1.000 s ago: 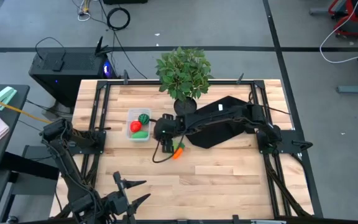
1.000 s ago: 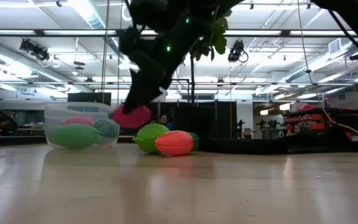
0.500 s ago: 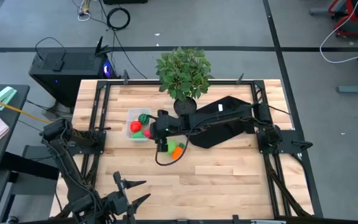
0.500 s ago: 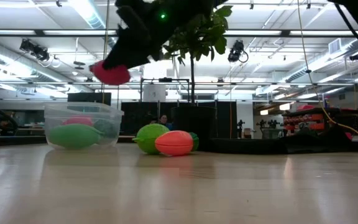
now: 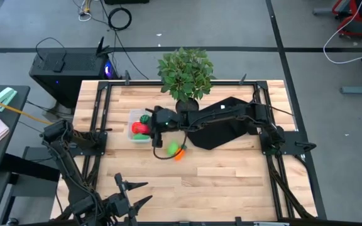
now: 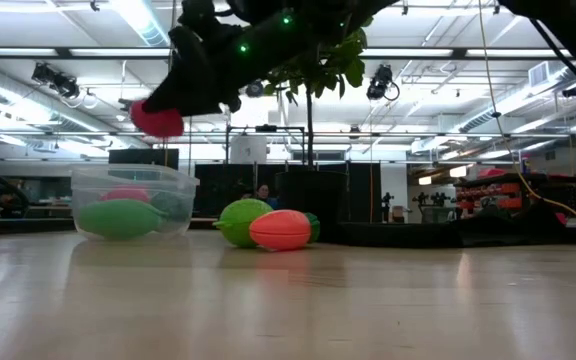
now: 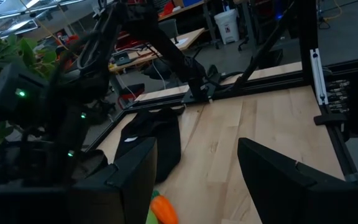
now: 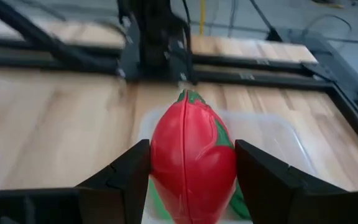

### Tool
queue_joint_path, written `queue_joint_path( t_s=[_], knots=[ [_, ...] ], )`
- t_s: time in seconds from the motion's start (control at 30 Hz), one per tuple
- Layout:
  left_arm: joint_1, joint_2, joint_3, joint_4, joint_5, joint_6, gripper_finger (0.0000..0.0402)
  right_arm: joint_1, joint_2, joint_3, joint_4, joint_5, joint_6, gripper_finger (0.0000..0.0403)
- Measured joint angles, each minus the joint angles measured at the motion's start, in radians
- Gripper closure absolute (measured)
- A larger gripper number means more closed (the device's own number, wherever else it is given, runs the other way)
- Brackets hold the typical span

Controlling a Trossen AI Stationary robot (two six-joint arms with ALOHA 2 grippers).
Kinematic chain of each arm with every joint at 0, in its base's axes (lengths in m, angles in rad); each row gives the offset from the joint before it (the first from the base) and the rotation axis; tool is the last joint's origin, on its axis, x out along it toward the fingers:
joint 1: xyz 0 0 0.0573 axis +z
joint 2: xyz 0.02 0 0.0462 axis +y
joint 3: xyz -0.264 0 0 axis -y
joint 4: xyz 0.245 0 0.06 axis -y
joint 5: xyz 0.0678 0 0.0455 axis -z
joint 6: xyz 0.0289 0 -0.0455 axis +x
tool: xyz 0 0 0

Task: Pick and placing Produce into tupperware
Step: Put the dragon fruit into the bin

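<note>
Holding: right gripper (image 8: 191, 165) clamps a pink-red fruit (image 8: 191, 163) above the tub (image 5: 139, 125)
Tub: far left on the table (image 5: 231, 182), with a red piece (image 5: 137, 127), a green piece (image 6: 120, 218) and a striped ball (image 5: 145, 118) inside
Loose: orange-and-green piece (image 5: 178, 151) just right of the tub
Left gripper (image 5: 132, 196): near edge, fingers apart, empty
Plant (image 5: 185, 72): far edge

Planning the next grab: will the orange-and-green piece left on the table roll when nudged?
Probably yes: the orange-and-green piece looks rounded and smooth, lying loose on bare wood. Its oblong shape suggests it would roll sideways rather than endwise. Likely light, hollow plastic.
</note>
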Motion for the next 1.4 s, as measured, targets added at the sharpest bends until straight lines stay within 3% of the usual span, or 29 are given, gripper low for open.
queue_joint_path(
  t_s=[0.23, 0.53, 1.4],
  knots=[
    [0.0, 0.0, 0.0, -0.001, 0.0, 0.0, 0.0171, -0.019, 0.046, -0.001, 0.136, -0.055, 0.056, 0.0191],
    [0.0, 0.0, 0.0, 0.0, 0.0, 0.001, 0.0171, -0.021, 0.066, 0.0, 0.202, -0.029, 0.072, 0.0191],
    [0.0, 0.0, 0.0, 0.001, 0.0, 0.001, 0.0171, -0.039, 0.109, 0.0, 0.133, -0.089, 0.168, 0.0192]
  ],
)
